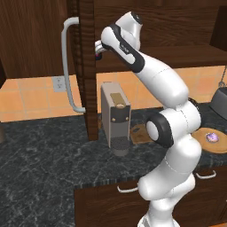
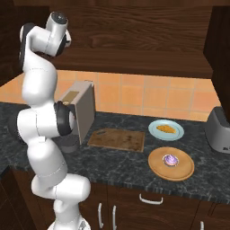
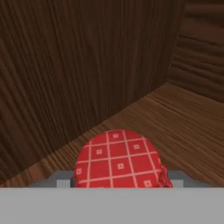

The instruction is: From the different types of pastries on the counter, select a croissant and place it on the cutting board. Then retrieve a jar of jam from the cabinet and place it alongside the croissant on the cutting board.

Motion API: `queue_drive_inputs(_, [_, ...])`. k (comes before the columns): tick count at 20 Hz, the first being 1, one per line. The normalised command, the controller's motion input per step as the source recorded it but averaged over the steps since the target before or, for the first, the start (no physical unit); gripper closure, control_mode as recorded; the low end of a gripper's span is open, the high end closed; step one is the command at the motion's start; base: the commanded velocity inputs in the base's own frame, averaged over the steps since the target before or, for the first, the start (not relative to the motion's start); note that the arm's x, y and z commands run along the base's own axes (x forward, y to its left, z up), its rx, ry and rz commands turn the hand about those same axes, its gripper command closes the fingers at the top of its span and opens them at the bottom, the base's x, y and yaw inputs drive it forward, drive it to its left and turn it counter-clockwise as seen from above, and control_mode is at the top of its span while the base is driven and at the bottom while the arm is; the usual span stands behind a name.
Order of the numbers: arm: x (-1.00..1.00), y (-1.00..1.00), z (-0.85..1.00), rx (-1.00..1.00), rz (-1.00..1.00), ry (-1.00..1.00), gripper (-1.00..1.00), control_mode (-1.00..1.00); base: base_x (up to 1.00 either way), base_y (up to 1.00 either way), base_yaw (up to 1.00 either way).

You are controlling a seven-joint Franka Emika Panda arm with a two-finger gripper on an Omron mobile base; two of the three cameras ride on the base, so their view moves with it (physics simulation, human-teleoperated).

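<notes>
The jar of jam (image 3: 117, 161), with a red checked lid, stands on the wooden shelf of the cabinet (image 3: 87, 65). It sits right between my gripper's (image 3: 120, 180) fingers, which press against both its sides. Seen from the left base camera, the gripper (image 1: 98, 48) is inside the open cabinet (image 1: 84, 66), above the coffee machine. The yellow-orange croissant (image 2: 165, 129) lies on a pale blue plate (image 2: 177, 134). Left of that plate the brown cutting board (image 2: 117, 139) lies bare on the black counter (image 2: 117, 168). A purplish-white pastry (image 2: 170, 160) sits on a round tan plate (image 2: 179, 171).
The cabinet door (image 1: 31, 40) hangs open to the left with its curved grey handle (image 1: 66, 66). A coffee machine (image 1: 116, 115) stands under the cabinet beside the cutting board. A grey toaster (image 2: 220, 130) is at the far right of the counter.
</notes>
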Motion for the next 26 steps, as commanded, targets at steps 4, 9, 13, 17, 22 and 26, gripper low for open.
queue_drive_inputs(4, [-0.27, -0.41, 0.21, 0.00, 0.00, -0.15, 1.00, -1.00, 0.00, 0.00, 0.00])
queue_drive_inputs(9, [-0.48, -0.55, 0.00, 0.00, 0.00, -0.02, 1.00, -1.00, 0.00, 0.00, 0.00])
queue_drive_inputs(13, [-0.80, -0.72, 0.39, 0.00, 0.00, -0.03, 1.00, -1.00, 0.00, 0.00, 0.00])
queue_drive_inputs(17, [-0.86, -0.79, 0.25, 0.00, 0.00, 0.00, 1.00, -1.00, 0.00, 0.00, 0.00])
queue_drive_inputs(22, [-0.98, -0.77, -0.05, 0.00, -0.02, 0.00, 1.00, -1.00, 0.00, 0.00, 0.00])
queue_drive_inputs(26, [-1.00, -0.95, -0.47, 0.00, -0.03, 0.03, 1.00, -1.00, 0.00, 0.00, 0.00])
